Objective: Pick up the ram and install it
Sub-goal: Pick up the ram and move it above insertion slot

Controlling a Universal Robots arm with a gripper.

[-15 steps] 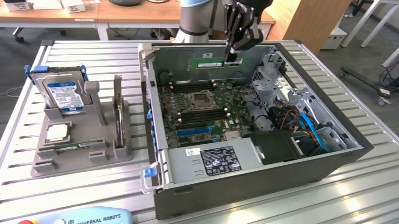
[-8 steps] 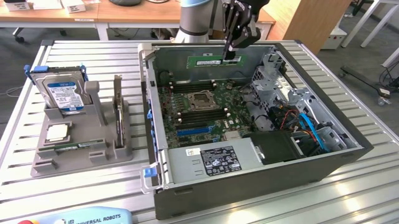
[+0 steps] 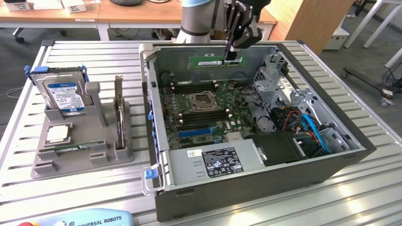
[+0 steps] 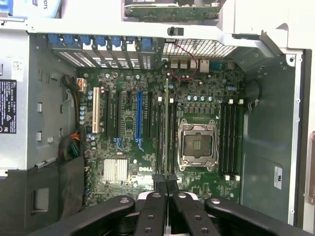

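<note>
Legible on the blue pendant (image 3: 94,219) at the tabletop's (image 3: 370,193) near edge: "UNIVERSAL ROBOTS". Legible in white on the motherboard (image 4: 125,147), just beside a finned silver heatsink (image 4: 115,170): "DELL". Blue label on the silver hard drive (image 3: 63,92) standing in the grey holder (image 3: 100,157), print too small to read. Black-and-white label on the power supply (image 3: 213,162) inside the open computer case (image 3: 251,188), also unreadable.

Pincer (image 3: 231,57) closed tight on the ram (image 3: 210,61), gripping its upper edge. Held level, long side horizontal, in the air by the case's far wall in the exterior view, not seated in any slot. Green, long and thin, with dark chips in a row and a small white label on its face. Edge-on from the wrist: ram (image 4: 166,123) as a thin line running out from the pincer (image 4: 166,183), over the memory slots just beside the empty processor socket (image 4: 197,143). Second green stick (image 3: 68,149) standing on its long edge in the holder, near a square silver chip (image 3: 58,133).
</note>
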